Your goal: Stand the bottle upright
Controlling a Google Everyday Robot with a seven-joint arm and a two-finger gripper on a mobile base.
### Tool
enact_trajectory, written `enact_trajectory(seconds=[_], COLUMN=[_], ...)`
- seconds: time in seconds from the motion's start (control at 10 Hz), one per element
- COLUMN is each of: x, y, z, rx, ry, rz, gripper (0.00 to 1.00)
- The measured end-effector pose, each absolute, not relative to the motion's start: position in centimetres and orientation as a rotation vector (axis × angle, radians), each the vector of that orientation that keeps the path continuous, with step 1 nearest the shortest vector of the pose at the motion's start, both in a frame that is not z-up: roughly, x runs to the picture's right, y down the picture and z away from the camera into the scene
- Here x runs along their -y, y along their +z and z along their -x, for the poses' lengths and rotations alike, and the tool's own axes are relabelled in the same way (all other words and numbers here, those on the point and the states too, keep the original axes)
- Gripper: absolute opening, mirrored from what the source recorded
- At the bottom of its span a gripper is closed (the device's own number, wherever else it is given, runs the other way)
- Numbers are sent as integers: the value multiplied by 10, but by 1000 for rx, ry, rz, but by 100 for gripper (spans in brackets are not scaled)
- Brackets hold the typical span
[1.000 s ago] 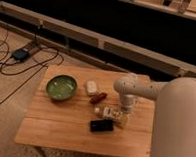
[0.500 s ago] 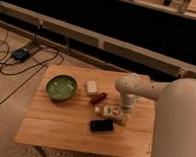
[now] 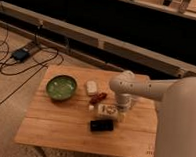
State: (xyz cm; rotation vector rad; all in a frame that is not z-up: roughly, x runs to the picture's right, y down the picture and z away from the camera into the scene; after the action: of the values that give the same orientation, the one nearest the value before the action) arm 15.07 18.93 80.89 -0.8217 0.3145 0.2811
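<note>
The small white bottle (image 3: 106,110) is held on its side by my gripper, just being lifted off the wooden table (image 3: 53,130), just right of the middle, with its cap end towards the left. My gripper (image 3: 121,110) hangs down from the pale arm (image 3: 141,88), which reaches in from the right. It is right at the bottle's right end, low over the table.
A green bowl (image 3: 61,87) stands at the table's back left. A small white block (image 3: 92,87) and a red object (image 3: 98,98) lie just behind the bottle. A flat black object (image 3: 101,125) lies in front of it. Cables and a box (image 3: 20,54) are on the floor at the left.
</note>
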Motion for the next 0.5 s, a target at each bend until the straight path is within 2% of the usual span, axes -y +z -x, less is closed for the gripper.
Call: enact_trajectory(seconds=[0.3, 0.5], x=[-178, -175], y=[792, 788], z=[-142, -142], rx=[-279, -185], ry=[270, 278], rz=[777, 760], gripper=[0, 0])
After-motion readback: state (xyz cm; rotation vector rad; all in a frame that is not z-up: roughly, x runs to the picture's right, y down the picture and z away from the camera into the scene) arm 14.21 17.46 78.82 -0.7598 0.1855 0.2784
